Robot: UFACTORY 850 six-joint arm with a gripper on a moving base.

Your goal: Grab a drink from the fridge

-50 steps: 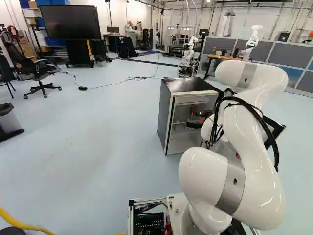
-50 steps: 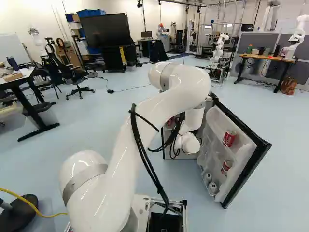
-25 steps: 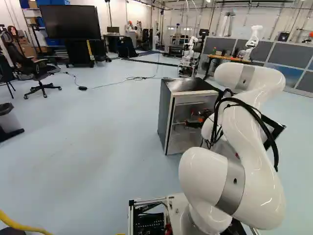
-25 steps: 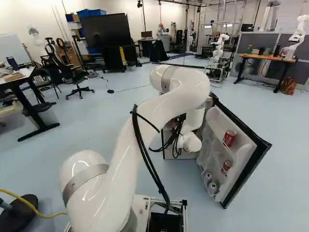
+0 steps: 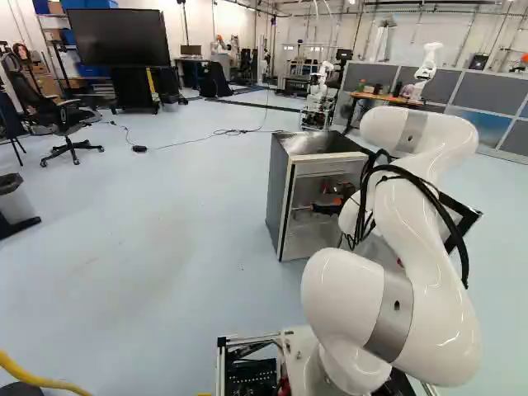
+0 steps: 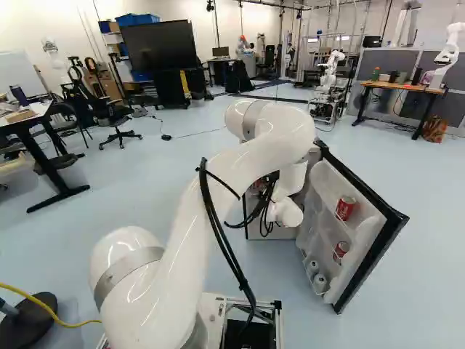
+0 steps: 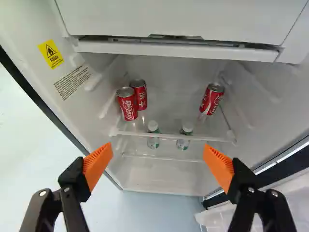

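Observation:
The gripper (image 5: 330, 203) is at the open front of the fridge (image 5: 282, 198) in the left base view. In the wrist view the gripper (image 7: 158, 152) stands open, facing the fridge's inside, with nothing gripped. Two red cans, one (image 7: 127, 104) in front of another (image 7: 139, 94), share the glass shelf (image 7: 169, 137) ahead, on the side of the yellow label. A third red can (image 7: 211, 99) stands at the opposite side. Lower, two small bottles (image 7: 153, 135) (image 7: 184, 136) show near the shelf's edge, partly behind it.
The fridge door (image 6: 367, 218) stands open right of the arm in the right base view, holding red cans (image 6: 345, 209) (image 6: 341, 250) and other cans (image 6: 320, 282). A drawer front (image 7: 174, 19) lies above the shelf. Another robot (image 6: 328, 73) stands far behind.
The arm's upper part has shifted slightly left in the left base view, and the gripper has turned a little at the fridge opening. Base, fridge and door have not moved.

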